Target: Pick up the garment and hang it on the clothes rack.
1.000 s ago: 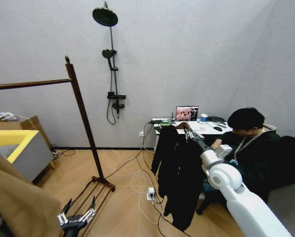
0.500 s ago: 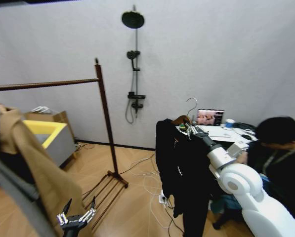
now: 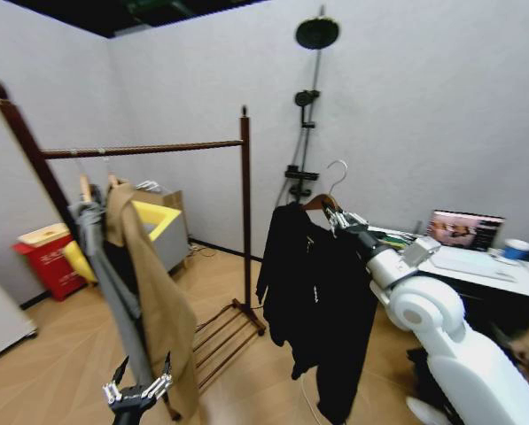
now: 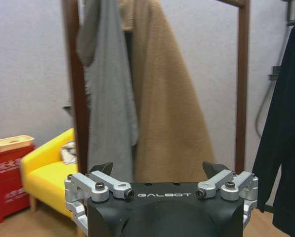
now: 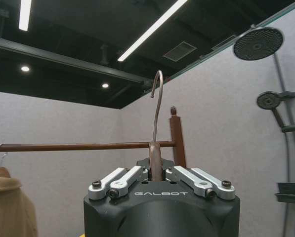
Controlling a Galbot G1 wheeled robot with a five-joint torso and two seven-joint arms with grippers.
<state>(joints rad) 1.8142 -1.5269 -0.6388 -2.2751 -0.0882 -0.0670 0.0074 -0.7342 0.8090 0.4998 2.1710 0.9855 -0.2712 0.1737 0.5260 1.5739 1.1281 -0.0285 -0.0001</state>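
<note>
The right gripper [image 3: 342,219] is held out in front of the robot with its jaws pinching the neck of the wooden hanger [image 3: 320,202], and the garment [image 3: 313,297], a long black coat, hangs from it clear of the floor, well apart from the clothes rack [image 3: 245,221] to its left. The left gripper [image 3: 138,388] sits low by the robot's body, jaws spread and holding nothing. The risk I see is at the top bar [image 5: 83,146]: the metal hook [image 5: 158,101] must rise above it and drop over it, and with the tan coat [image 3: 158,292] and grey coat [image 3: 105,266] already crowding one end, a low or skewed approach could knock the hook against the bar or snag a sleeve. The coat's weight could also twist the hanger in the grip. Compared with a second ago the view has swung left, bringing the whole rack and the red bin [image 3: 47,257] into sight, and the tabletop [image 3: 512,282] has slid to the right edge.
</note>
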